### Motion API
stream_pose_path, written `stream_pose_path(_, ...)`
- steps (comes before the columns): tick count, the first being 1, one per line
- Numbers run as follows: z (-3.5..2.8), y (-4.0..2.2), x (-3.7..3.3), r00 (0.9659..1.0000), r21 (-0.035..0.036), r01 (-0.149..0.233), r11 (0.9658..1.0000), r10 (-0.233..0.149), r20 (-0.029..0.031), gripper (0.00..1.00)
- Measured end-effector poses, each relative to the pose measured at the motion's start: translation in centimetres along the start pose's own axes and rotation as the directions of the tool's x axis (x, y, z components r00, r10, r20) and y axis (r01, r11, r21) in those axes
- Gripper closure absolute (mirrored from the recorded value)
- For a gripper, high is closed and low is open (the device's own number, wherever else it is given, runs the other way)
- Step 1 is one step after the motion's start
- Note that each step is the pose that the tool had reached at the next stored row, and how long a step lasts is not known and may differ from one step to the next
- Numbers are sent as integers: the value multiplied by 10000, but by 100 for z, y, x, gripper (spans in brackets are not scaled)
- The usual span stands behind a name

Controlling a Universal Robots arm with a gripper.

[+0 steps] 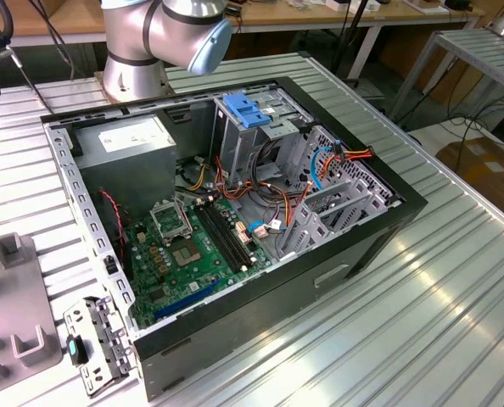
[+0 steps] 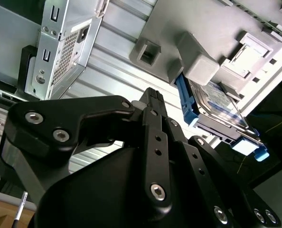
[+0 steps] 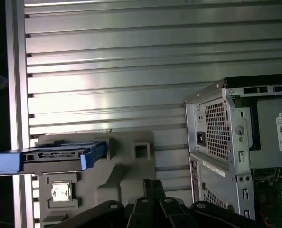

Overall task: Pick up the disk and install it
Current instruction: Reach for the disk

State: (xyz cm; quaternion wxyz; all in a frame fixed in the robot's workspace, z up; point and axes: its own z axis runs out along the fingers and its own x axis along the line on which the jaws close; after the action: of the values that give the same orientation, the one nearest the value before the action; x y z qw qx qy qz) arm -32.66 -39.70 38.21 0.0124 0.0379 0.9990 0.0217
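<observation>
Grey fixture (image 3: 124, 166) holds disk (image 3: 51, 159) on edge (blue-framed)

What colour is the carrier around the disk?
Blue; the carrier framing the disk shows best in the first wrist view.

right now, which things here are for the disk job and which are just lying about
For the job:
disk
gripper
grey holder bearing the disk
case

Not part of it:
power supply
motherboard
loose metal plate beside the case
</observation>
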Motion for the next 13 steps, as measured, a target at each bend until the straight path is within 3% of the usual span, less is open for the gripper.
stream_pose_path(4, -1, -4, 53, 10000, 0, -1, 10000, 1, 0, 89)
stream_pose_path(13, -1, -4, 60, 10000, 0, 0, 10000, 0, 0, 89)
